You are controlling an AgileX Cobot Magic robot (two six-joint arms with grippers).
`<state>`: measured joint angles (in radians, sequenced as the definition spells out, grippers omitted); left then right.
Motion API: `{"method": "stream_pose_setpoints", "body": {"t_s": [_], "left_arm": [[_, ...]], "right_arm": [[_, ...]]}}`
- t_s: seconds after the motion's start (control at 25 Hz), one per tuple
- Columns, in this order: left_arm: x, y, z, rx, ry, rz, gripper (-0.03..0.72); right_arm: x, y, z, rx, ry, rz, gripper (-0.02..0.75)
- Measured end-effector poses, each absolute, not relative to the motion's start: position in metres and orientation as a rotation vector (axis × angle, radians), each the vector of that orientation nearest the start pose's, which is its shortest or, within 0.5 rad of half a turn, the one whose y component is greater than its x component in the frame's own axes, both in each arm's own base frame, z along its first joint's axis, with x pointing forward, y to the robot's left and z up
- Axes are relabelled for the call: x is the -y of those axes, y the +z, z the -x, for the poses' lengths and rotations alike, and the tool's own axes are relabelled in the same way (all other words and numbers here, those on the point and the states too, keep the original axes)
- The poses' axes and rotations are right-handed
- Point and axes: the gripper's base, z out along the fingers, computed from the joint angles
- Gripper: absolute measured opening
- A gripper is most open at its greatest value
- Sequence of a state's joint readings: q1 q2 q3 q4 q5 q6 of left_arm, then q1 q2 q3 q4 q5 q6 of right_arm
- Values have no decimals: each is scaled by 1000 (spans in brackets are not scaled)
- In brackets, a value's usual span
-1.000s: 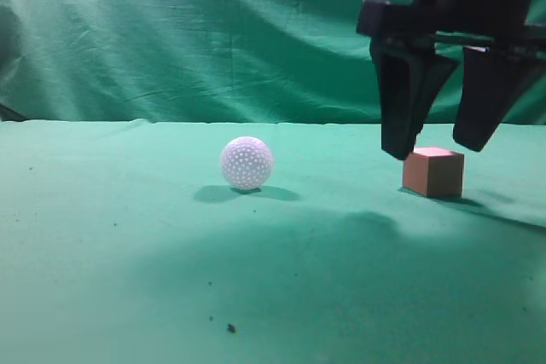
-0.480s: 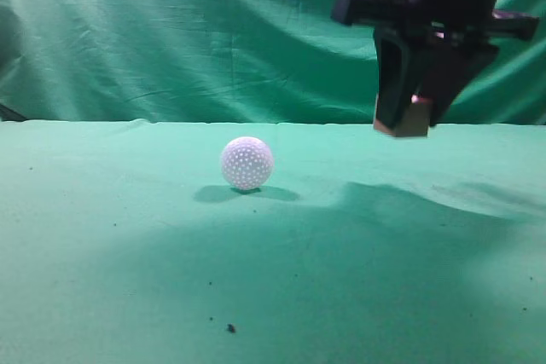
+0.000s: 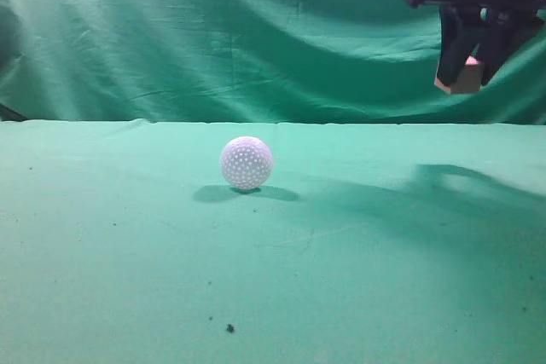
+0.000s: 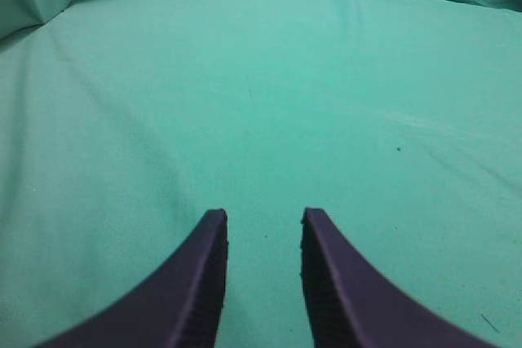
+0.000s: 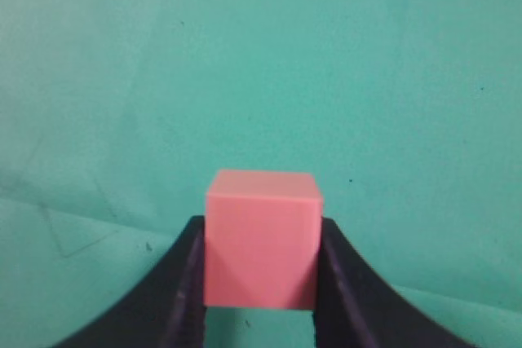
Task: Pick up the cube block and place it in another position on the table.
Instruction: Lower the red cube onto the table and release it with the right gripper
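The right pincer [image 3: 465, 74] clamps the smooth cube block [image 5: 261, 238] above the cloth worktop [image 3: 128, 253]; the left pincer [image 4: 263, 238], ridged inside, gapes.

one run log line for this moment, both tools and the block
phase: carry | right tool: shut on cube block, held high above table | left tool: open, nothing held | white ball: resting on table, apart from block

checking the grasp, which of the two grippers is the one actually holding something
The right gripper: its fingers clamp the cube block, held in the air above the table. The left gripper is open with only green cloth between its fingers.
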<state>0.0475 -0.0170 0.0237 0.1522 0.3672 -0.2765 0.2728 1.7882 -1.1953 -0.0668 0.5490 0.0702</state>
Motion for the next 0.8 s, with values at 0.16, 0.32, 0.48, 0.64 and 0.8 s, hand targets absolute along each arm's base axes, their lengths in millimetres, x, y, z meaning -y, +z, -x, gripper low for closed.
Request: {"method": "stream_pose_setpoints", "body": {"t_s": [0.16,0.32,0.48,0.64,0.8], "left_arm": [[-7,173,-52,-1842,-10,206,262],[-7,173,-52,-1842,-10,206,262],[-7,173,-52,-1842,-10,206,262],[-7,173,-52,-1842,-10,206,262],[-7,173,-52,-1842,-10,206,262]], "right_arm": [[-100,183,-369,-2637,46,349,221],[-101,165,-373,-2662,43,356,221],[-102,166,-375,-2659,43,356,382],[-102,174,-377,-2703,31,350,554],[-102,205,-380,-2762,18,318,363]]}}
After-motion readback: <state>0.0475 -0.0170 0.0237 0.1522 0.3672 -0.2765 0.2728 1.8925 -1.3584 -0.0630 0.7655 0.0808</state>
